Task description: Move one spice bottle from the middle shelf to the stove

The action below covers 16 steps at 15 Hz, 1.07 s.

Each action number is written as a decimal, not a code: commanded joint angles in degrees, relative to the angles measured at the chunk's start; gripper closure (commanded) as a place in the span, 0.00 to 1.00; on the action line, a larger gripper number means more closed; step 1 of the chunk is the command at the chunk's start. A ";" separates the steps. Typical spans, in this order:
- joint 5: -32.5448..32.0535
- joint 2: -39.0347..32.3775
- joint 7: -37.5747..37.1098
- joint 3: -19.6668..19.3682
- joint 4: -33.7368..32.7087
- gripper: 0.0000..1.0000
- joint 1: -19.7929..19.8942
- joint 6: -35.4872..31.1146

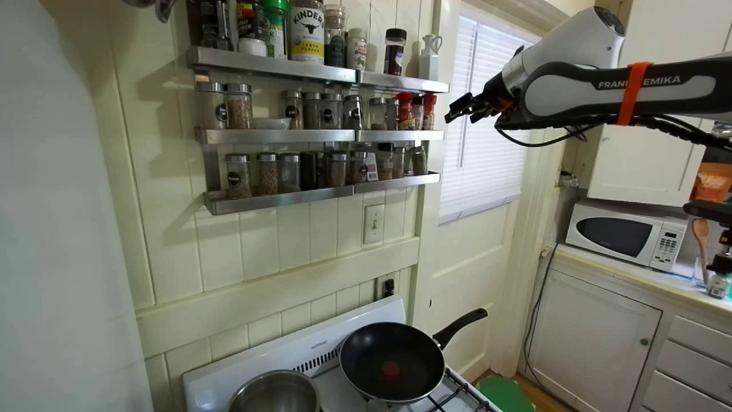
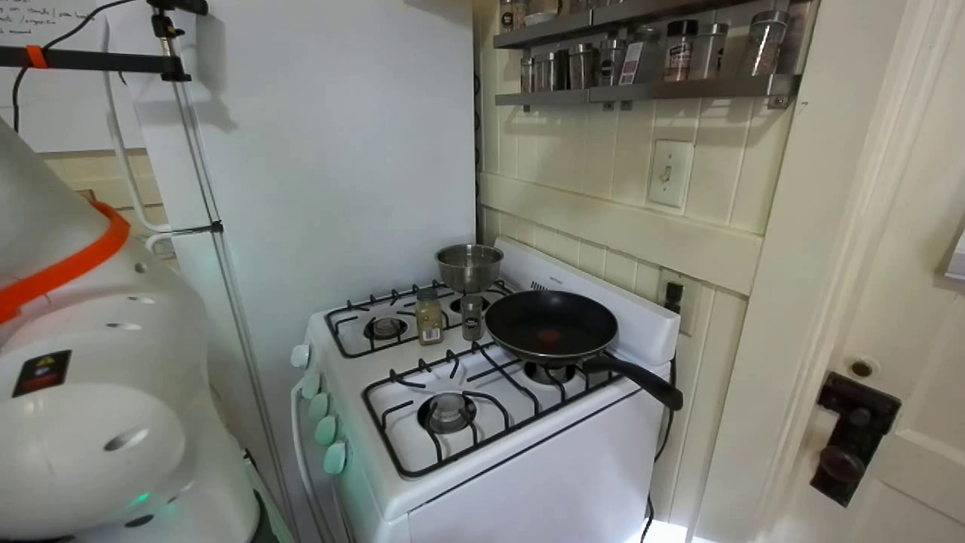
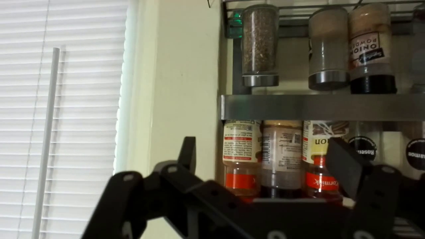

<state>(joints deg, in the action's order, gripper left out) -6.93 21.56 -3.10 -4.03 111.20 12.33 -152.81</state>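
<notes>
The claw (image 3: 265, 154) is held spread before the middle shelf (image 1: 274, 135)
Nothing is gripped; this spread is probably wanted so that one spice bottle (image 3: 282, 156) can be straddled. Such bottles are lined up ahead of the claw behind a front rail (image 3: 325, 107), presumably to be kept from slipping; which is meant cannot be told. Below the claw, a pan (image 2: 554, 324) is set on the stove (image 2: 543, 467), presumably for cooking.

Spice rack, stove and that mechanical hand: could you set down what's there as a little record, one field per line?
Top shelf: bottles of mixed sizes
Middle shelf: metal-lidded jars, a small pale bowl, red-capped bottles toward the window
Bottom shelf: a row of jars
Stove: black frying pan, metal vessel, yellowish-brown jar, slimmer jar
Gripper: open, nothing held, facing the red-capped bottles
Blind: lowered
</notes>
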 commanded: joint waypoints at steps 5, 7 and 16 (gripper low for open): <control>4.26 -1.87 4.37 -2.26 -1.52 0.00 -5.44 -4.65; 5.92 -2.83 5.40 -2.55 -1.83 0.05 -7.33 -8.21; 8.09 -5.87 8.03 -5.22 -2.91 0.42 -8.26 -14.75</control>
<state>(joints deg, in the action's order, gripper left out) -0.42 17.25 3.12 -7.74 109.59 4.85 -166.15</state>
